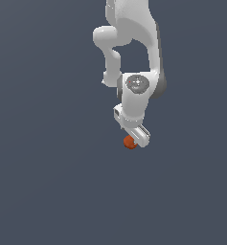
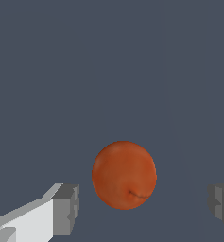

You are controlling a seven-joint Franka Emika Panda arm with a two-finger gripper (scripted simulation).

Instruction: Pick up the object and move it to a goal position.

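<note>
One orange ball [image 2: 124, 175] sits low in the frame, just below centre, between the two fingers [image 2: 66, 209] of one pincer [image 1: 135, 139], spread wide, touching neither. No writing anywhere.

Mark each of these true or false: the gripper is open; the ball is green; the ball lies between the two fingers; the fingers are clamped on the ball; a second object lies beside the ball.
1. The gripper is open. True: the wrist view shows its fingers spread wide.
2. The ball is green. False: it is orange-red.
3. The ball lies between the two fingers. True: it sits in the gap, nearer one finger.
4. The fingers are clamped on the ball. False: dark floor shows between the ball and each finger.
5. A second object lies beside the ball. False: only the ball and the arm show.
</note>
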